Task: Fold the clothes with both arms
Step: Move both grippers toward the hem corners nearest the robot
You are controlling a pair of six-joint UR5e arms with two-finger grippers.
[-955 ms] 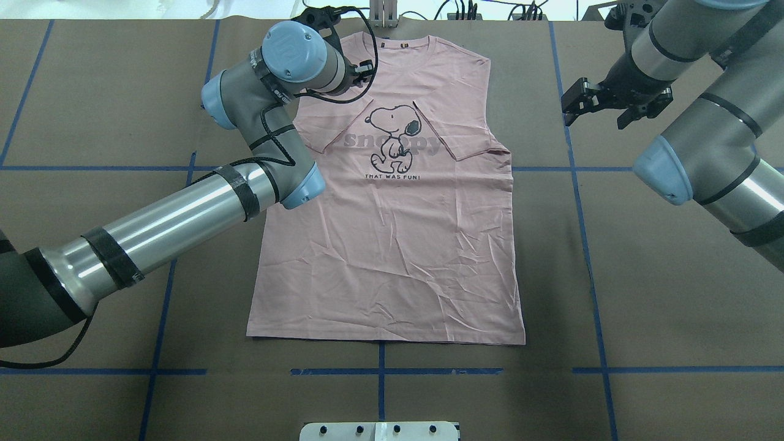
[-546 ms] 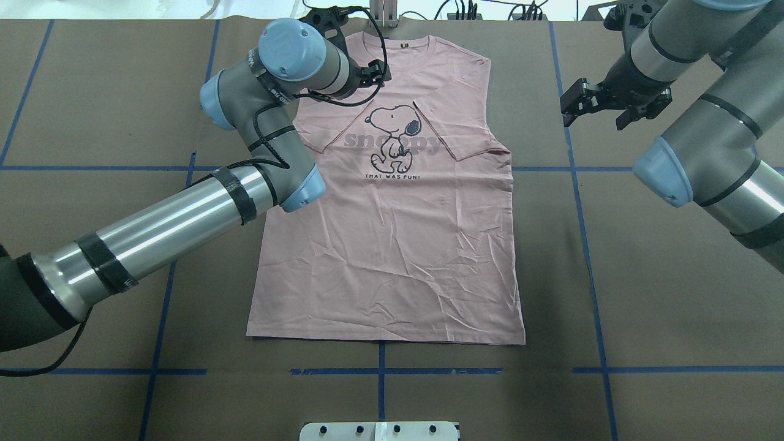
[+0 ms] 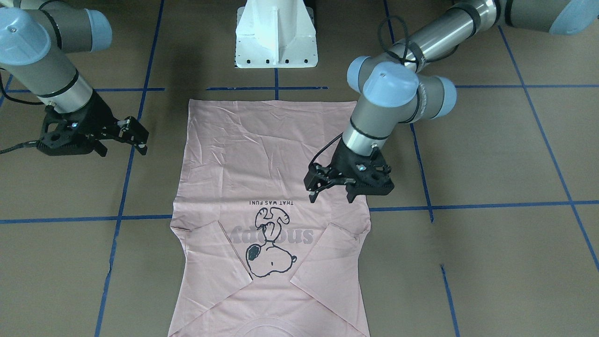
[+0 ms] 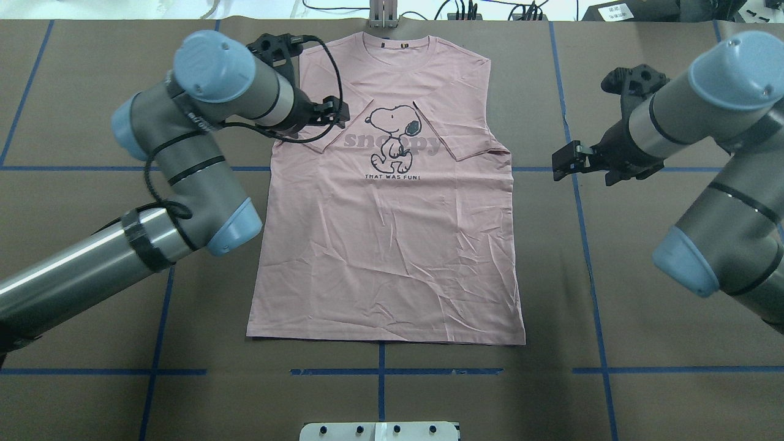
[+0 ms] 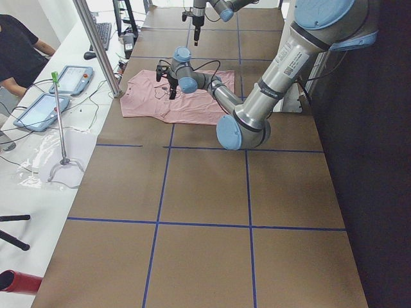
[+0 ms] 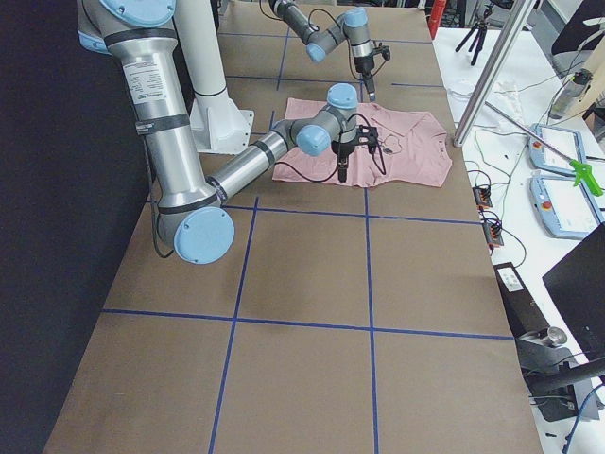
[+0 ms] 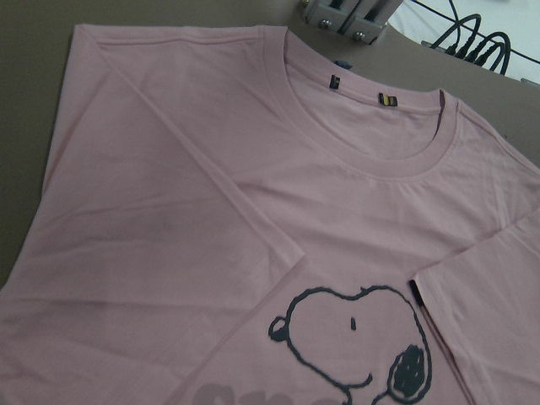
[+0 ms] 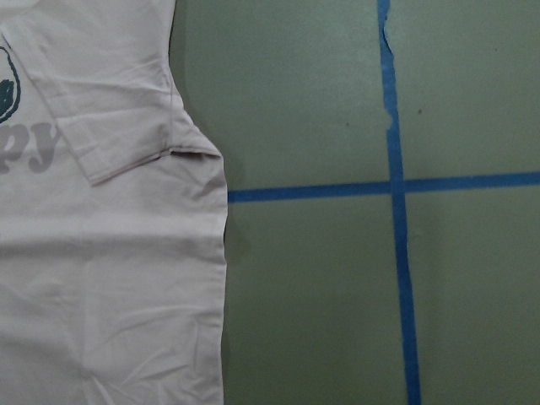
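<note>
The pale pink T-shirt lies flat and face up on the brown table, collar at the far side, with both sleeves folded in on either side of the dog print. My left gripper is open and empty, hovering over the shirt's left folded sleeve; it also shows in the front-facing view. My right gripper is open and empty, over bare table just right of the shirt's right edge, and shows in the front-facing view. The left wrist view shows collar and print; the right wrist view shows the shirt's edge.
Blue tape lines grid the brown table cover. The white pedestal base stands at the robot's side. A metal post and cables sit at the far edge. An operator and tablets are beyond that edge.
Both arms have drawn back toward the robot. The left gripper moved from near the collar to the left folded sleeve; the right gripper moved down along the shirt's right side. The shirt is unmoved.
</note>
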